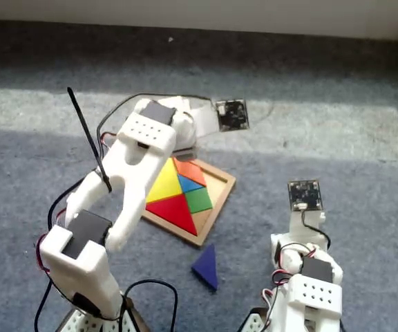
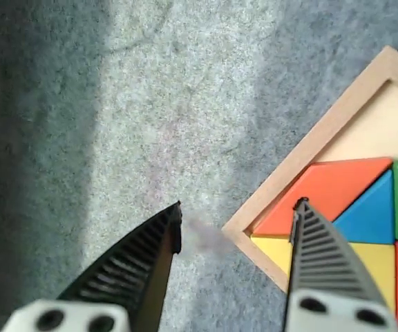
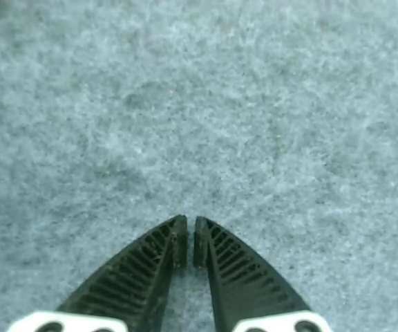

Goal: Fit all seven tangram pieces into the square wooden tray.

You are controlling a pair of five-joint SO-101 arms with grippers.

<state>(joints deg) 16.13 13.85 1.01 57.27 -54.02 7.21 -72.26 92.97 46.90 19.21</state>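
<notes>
The square wooden tray (image 1: pixel 221 203) lies on the carpet with a yellow (image 1: pixel 163 183), red (image 1: pixel 175 209), orange (image 1: pixel 191 171), light blue (image 1: pixel 187 185) and green (image 1: pixel 199 199) piece in it. Bare wood shows at its far right corner. A dark blue triangle (image 1: pixel 206 267) lies on the carpet just in front of the tray. My left gripper (image 2: pixel 238 216) is open and empty above the tray's corner (image 2: pixel 239 235), one finger (image 2: pixel 302 228) over the orange piece (image 2: pixel 323 190). My right gripper (image 3: pixel 187 236) is shut, empty, over bare carpet.
The left arm (image 1: pixel 133 173) stretches over the tray's left half and hides part of it. The right arm (image 1: pixel 309 277) stands at the front right. Grey-blue carpet (image 1: pixel 337 152) surrounds everything, with a sunlit band across the back.
</notes>
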